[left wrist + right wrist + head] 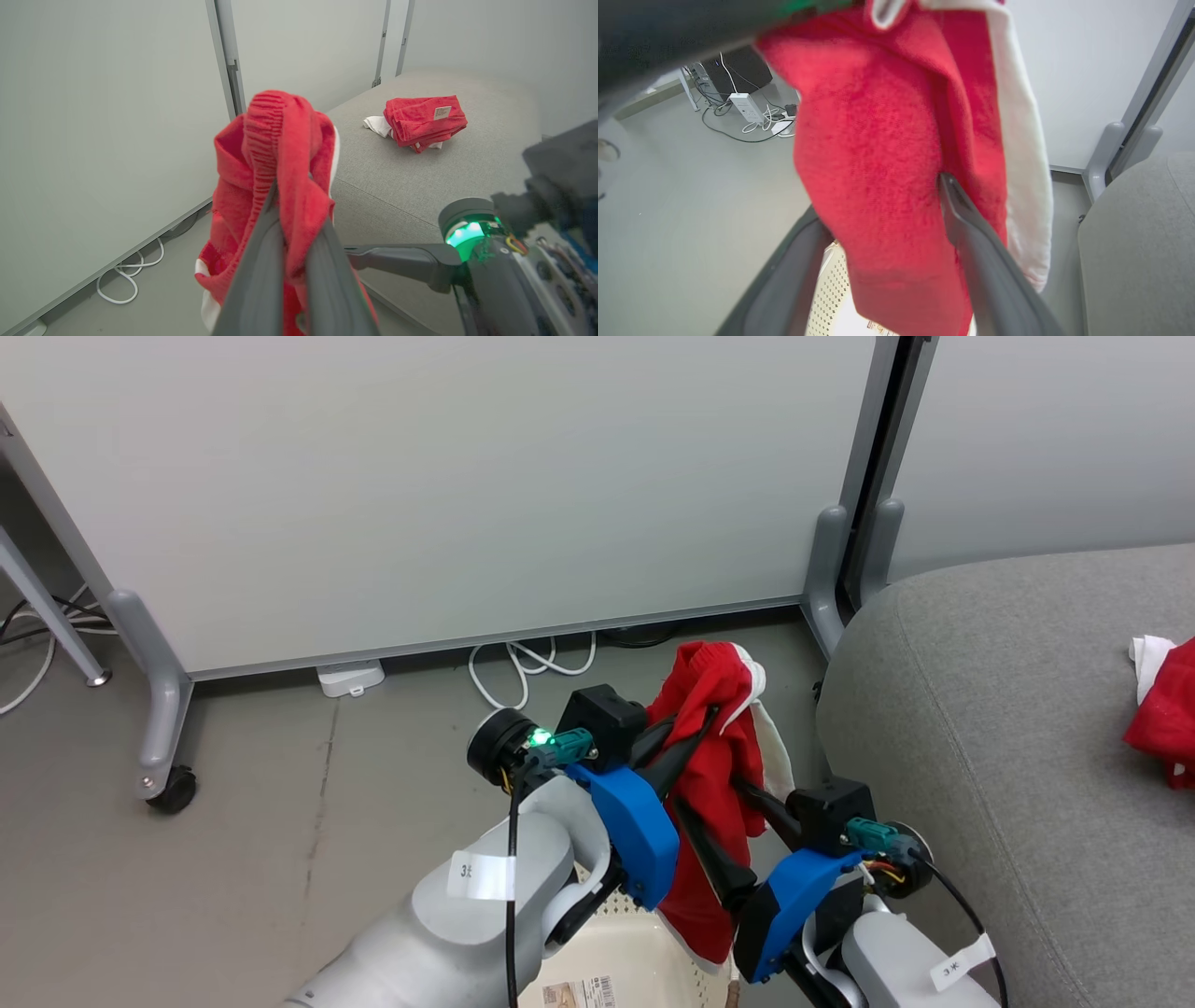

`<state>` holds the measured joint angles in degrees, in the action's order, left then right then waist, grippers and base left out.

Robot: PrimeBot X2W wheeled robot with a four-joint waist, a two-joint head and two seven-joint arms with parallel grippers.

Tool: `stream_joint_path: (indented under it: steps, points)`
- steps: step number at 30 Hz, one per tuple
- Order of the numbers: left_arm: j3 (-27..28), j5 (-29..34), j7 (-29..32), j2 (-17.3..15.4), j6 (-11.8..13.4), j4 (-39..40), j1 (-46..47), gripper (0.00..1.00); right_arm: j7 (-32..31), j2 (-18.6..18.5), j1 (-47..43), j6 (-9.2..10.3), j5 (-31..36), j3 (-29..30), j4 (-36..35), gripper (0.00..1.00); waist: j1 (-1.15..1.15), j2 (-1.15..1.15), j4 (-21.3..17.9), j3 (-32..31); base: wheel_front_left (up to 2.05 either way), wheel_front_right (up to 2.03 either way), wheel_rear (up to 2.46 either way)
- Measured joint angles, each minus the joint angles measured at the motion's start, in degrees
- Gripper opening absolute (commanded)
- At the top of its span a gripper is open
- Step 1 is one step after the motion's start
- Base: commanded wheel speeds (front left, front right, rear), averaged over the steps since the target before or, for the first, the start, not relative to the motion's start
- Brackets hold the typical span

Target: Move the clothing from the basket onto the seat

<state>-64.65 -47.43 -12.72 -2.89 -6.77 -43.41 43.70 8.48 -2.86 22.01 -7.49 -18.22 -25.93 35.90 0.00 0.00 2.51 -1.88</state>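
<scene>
Clothing (709,756) pinched by left fingers (261,280), hanging over basket (635,947); right fingers (985,261) spread astride. Left wrist view: whole folded garment (423,121) on seat (387,186), clipped in head view.

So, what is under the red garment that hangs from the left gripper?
The basket is under the garment: its cream perforated wall and a barcode label show. The garment and the left arm cover most of its inside.

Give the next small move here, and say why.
Probably close the right gripper on the hanging garment. The left gripper is shut on its top, holding it above the basket, and the right one's open fingers straddle the loose lower part. A second grip should steady it for the swing right to the seat.
</scene>
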Motion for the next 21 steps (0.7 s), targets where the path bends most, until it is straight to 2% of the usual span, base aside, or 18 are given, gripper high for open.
stream_joint_path:
  steps: [8,17,18,19,21]
  points:
    - [-1.2,-1.0,-0.1,0.0,0.3,0.2,0.6,0.0,2.2,0.0,5.2,0.0,-3.6,-3.7,7.8,1.0,0.0,-0.01,0.4,0.1,0.0,0.0,0.0]
    - [-2.5,-2.0,-0.4,0.0,0.4,0.1,1.0,0.0,4.3,0.0,8.2,0.0,-8.3,-8.1,12.7,1.0,0.0,-0.01,0.5,0.0,0.0,0.0,0.0]
    - [-2.5,-2.1,-0.4,0.0,0.4,0.1,1.0,0.0,4.5,0.0,8.4,0.0,-8.8,-8.6,13.0,0.38,0.0,-0.01,0.5,-0.1,0.0,0.0,0.0]
    - [-2.6,-2.3,-0.5,0.0,0.4,0.0,1.0,0.0,4.8,0.0,8.5,0.0,-9.3,-9.0,13.2,0.12,0.0,-0.01,0.5,-0.1,0.0,0.0,0.0]
    - [-2.8,-2.5,-0.5,0.0,0.6,-0.1,1.0,0.0,5.0,0.0,8.8,0.0,-10.0,-9.9,13.6,0.0,0.0,-0.01,0.4,-0.2,0.0,0.0,0.0]
